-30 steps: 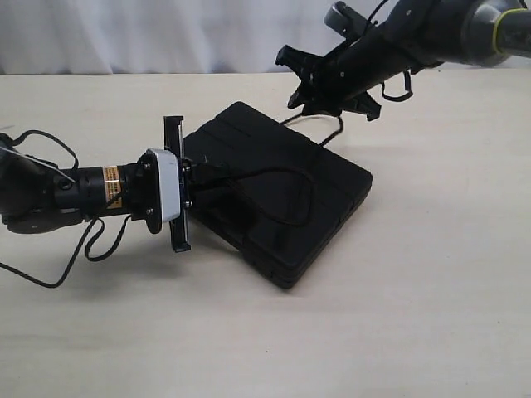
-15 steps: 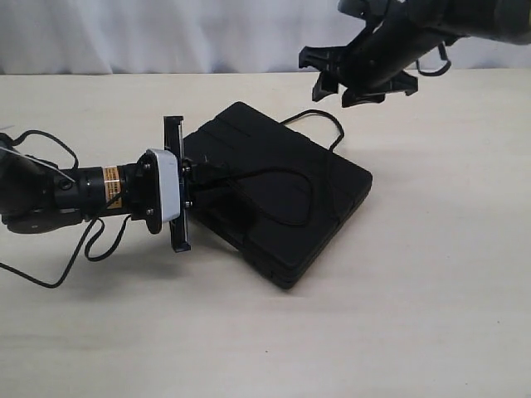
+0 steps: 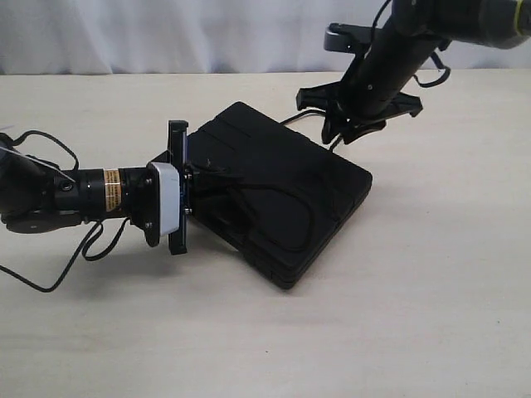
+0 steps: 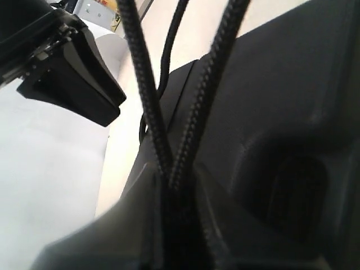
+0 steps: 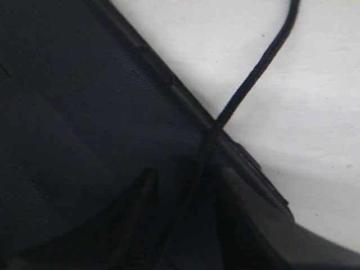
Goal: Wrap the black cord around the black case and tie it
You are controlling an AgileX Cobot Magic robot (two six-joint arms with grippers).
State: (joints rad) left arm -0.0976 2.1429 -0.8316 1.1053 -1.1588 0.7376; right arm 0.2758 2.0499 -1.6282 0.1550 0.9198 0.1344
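Observation:
The black case [image 3: 282, 199] lies flat on the table, one corner toward the camera. The black cord [image 3: 309, 199] loops across its top and trails off the far edge. At the case's left side my left gripper [image 3: 197, 178] is shut on the cord; in the left wrist view two braided strands [image 4: 143, 84] meet between its fingers [image 4: 171, 183] above the case [image 4: 292, 101]. Over the far edge hovers my right gripper [image 3: 336, 133], partly open. In the right wrist view the cord [image 5: 253, 79] runs off the case [image 5: 73, 101] and passes between the fingers [image 5: 138, 208].
Pale bare table [image 3: 431, 315] surrounds the case. Thin robot cables [image 3: 50, 274] sag from the left arm onto the table. A white curtain [image 3: 166, 33] closes the back. My right gripper's body shows in the left wrist view [image 4: 73, 73].
My right gripper lifted up and to the right, then came down over the cord at the case's far edge. The left gripper shifted slightly, still holding the cord.

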